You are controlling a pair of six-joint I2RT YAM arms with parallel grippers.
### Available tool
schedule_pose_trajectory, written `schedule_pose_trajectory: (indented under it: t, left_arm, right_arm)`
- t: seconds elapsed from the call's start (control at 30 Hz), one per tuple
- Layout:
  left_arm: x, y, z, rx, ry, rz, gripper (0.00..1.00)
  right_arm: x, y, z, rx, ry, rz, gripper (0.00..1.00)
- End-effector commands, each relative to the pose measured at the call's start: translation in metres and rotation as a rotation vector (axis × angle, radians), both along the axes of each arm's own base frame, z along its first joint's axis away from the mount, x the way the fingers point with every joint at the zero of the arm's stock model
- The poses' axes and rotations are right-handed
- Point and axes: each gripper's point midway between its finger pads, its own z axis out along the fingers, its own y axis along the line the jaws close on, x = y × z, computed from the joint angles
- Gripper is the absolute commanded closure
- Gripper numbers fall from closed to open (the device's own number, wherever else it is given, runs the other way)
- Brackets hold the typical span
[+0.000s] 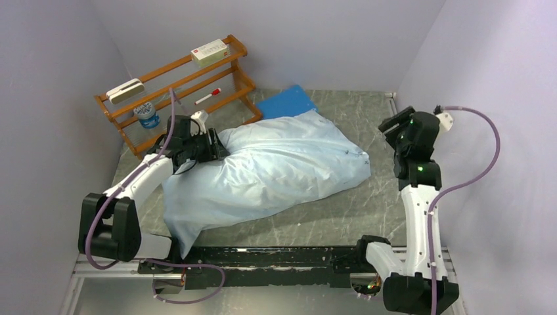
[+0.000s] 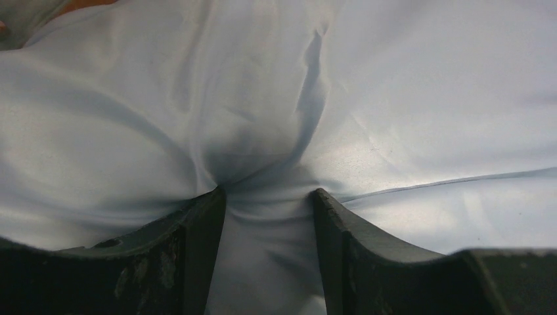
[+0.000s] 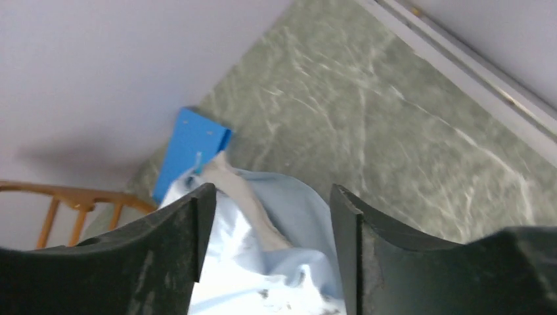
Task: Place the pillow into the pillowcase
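Note:
The pale blue pillowcase [image 1: 276, 170] lies plump and wrinkled across the middle of the table, its loose end trailing toward the near left. The pillow is hidden; only the case's cloth shows. My left gripper [image 1: 213, 146] sits at the case's far-left end. In the left wrist view its fingers [image 2: 203, 223] pinch a bunched fold of the pillowcase [image 2: 394, 98], and creases radiate from the tips of the left gripper [image 2: 268, 191]. My right gripper [image 1: 394, 125] hangs raised over the right side, apart from the cloth. From its wrist, the right gripper [image 3: 272, 187] is open, with the pillowcase's end [image 3: 289, 216] far below.
A wooden rack [image 1: 177, 85] stands at the back left with a white box [image 1: 210, 51], a marker [image 1: 207, 96] and a cup [image 1: 148, 117]. A stiff bright-blue sheet [image 1: 286, 102] [image 3: 190, 141] lies behind the case. Walls close in on three sides. A black rail [image 1: 263, 256] runs along the near edge.

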Motion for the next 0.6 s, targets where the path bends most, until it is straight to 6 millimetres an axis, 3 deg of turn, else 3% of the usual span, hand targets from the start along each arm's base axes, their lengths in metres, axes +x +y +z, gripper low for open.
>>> schedule_pose_trajectory:
  t: [0.0,0.07,0.13,0.23,0.37,0.47,0.5,0.57]
  left_arm:
    - [-0.03,0.018,-0.024,0.082,0.13,0.01,0.4]
    - [-0.03,0.01,-0.001,0.033,0.09,-0.013,0.4]
    - [-0.031,0.002,0.027,-0.015,0.044,-0.038,0.4]
    - [-0.038,-0.003,0.057,-0.028,-0.017,-0.05,0.39]
    - [-0.053,0.005,0.066,0.008,-0.034,-0.004,0.4]
    - [-0.047,0.012,0.094,0.032,-0.134,0.046,0.39]
    - [-0.044,0.013,0.101,0.033,-0.158,0.057,0.39]
    - [-0.037,0.01,0.104,0.023,-0.166,0.052,0.39]
  right_arm:
    - [0.018,0.027,0.036,0.006,-0.09,0.181,0.28]
    - [0.029,0.05,0.045,-0.014,-0.125,0.349,0.24]
    - [0.039,0.06,0.045,0.004,-0.116,0.422,0.19]
    - [0.059,0.076,0.032,0.059,-0.107,0.519,0.21]
    - [0.073,0.13,-0.014,0.198,-0.042,0.737,0.35]
    - [0.067,0.189,-0.047,0.246,0.014,0.936,0.4]
    - [0.067,0.195,-0.064,0.279,0.044,0.942,0.4]
    - [0.076,0.184,-0.108,0.287,0.143,0.847,0.4]
